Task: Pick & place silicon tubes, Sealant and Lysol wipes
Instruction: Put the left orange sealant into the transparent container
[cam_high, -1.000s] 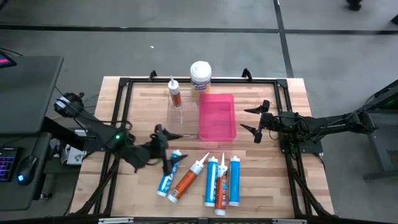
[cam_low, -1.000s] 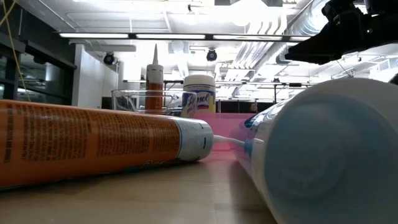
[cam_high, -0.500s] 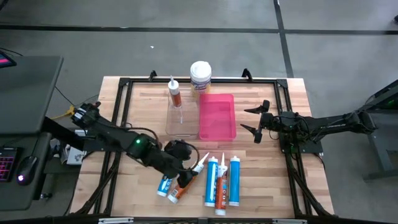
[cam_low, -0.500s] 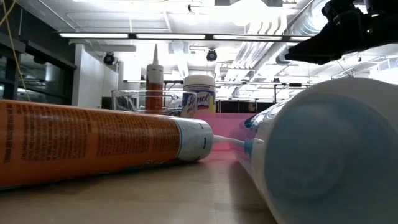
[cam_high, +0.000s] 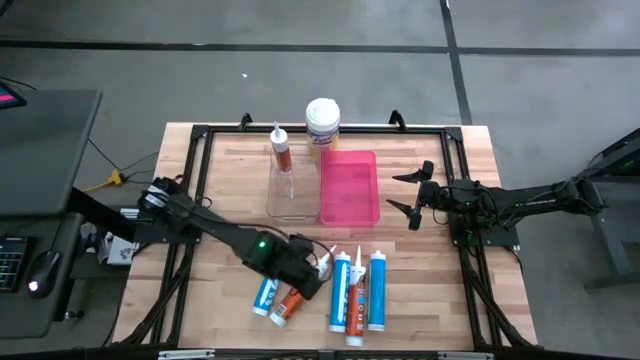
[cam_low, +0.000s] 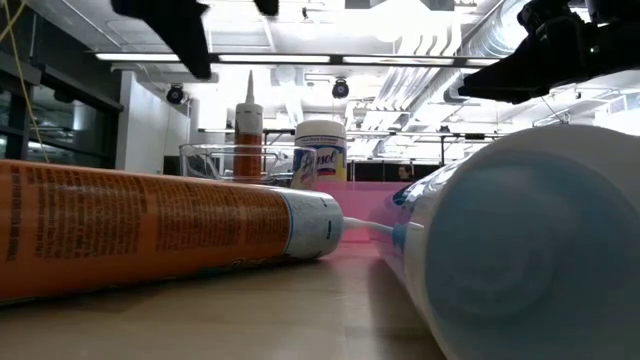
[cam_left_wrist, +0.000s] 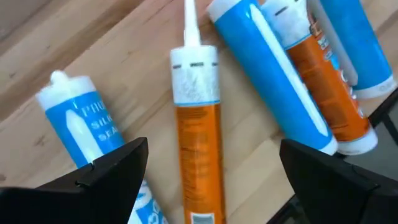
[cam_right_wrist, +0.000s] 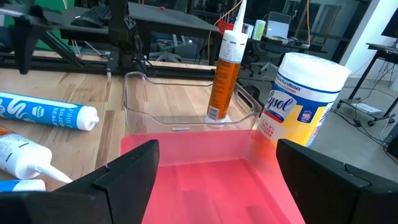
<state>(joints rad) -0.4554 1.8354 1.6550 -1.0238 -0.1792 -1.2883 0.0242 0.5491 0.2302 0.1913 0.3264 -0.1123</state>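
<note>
- Left gripper (cam_left_wrist: 208, 174): fingers spread wide, nothing between them, poised directly over the orange cartridge (cam_left_wrist: 198, 140) near the table's front edge. You are at the approach step of a pick; no contact yet as far as the wrist view shows.
- Orange cartridge: lies flat, white nozzle pointing toward the table's middle. A short blue tube (cam_left_wrist: 93, 124) lies just beside it on one side, a long blue cartridge (cam_left_wrist: 270, 68) on the other.
- Front row (cam_high: 355, 290): further blue and orange cartridges lie side by side along the front edge, toward the right of the one you are targeting.
- Right gripper (cam_high: 412, 196): fingers apart, empty, waiting near the right edge just beside the pink tray (cam_high: 349, 188).
- Lysol wipes (cam_high: 322, 122): upright at the back edge, behind the pink tray, untouched.
- Clear tray (cam_high: 293, 195): left of the pink tray; one orange cartridge (cam_high: 281, 150) stands upright at its far end.
- Next move, as I judge it: lower straight down, centre both fingers across the orange body, and close. Keep clear of the neighbouring blue tube, which sits close enough to be nudged.
</note>
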